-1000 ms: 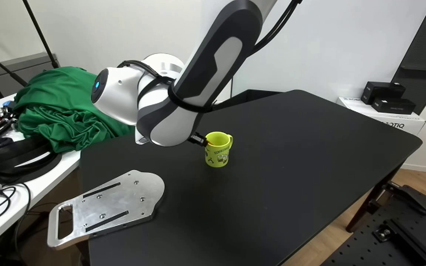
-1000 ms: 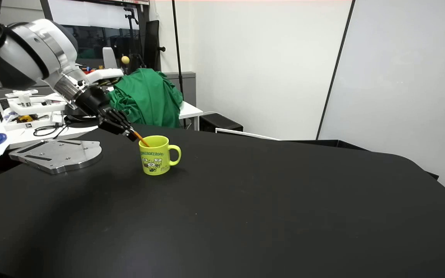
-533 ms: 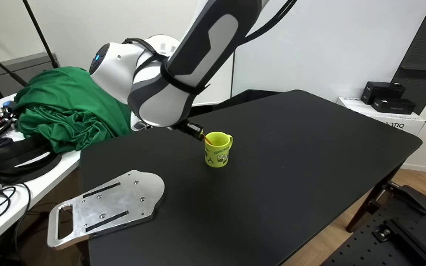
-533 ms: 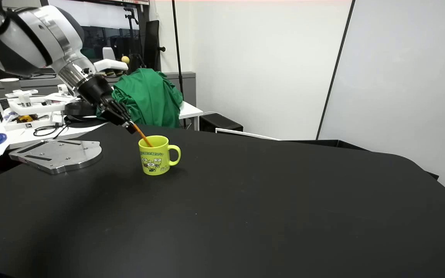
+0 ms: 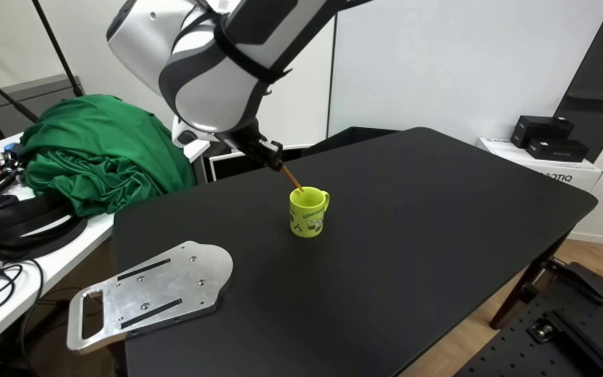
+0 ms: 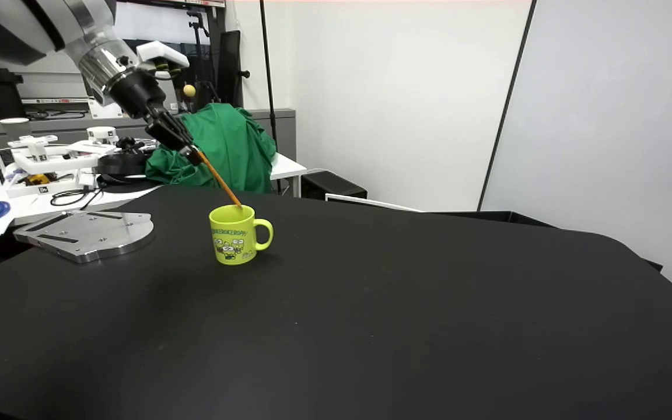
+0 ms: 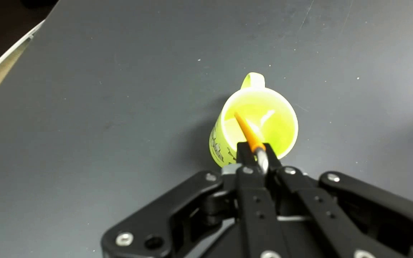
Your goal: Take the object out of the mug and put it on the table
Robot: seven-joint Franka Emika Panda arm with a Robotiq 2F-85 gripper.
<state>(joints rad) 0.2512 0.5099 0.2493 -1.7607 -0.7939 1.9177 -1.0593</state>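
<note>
The lime-green mug (image 5: pixel 305 219) stands upright on the black table (image 5: pixel 411 235), also in an exterior view (image 6: pixel 233 238) and the wrist view (image 7: pixel 283 123). My gripper (image 5: pixel 279 164) is above and beside it, fingers tilted down toward it. It is shut on the upper end of the orange stick (image 6: pixel 219 178), as the wrist view of the gripper (image 7: pixel 258 152) shows. The stick (image 7: pixel 246 130) has a silvery part between the fingers. It slants down to the mug's mouth; its lower end is level with the rim in both exterior views. I cannot tell whether it is inside.
A flat silver metal plate (image 5: pixel 160 288) lies at the table's edge, partly overhanging. A green cloth (image 5: pixel 97 157) and cables lie on a white desk (image 5: pixel 60 272) beside the table. White boxes and walls stand behind.
My gripper has risen well above the mug, holding the stick. Far more of the stick now shows above the rim. The mug has stayed about where it was.
</note>
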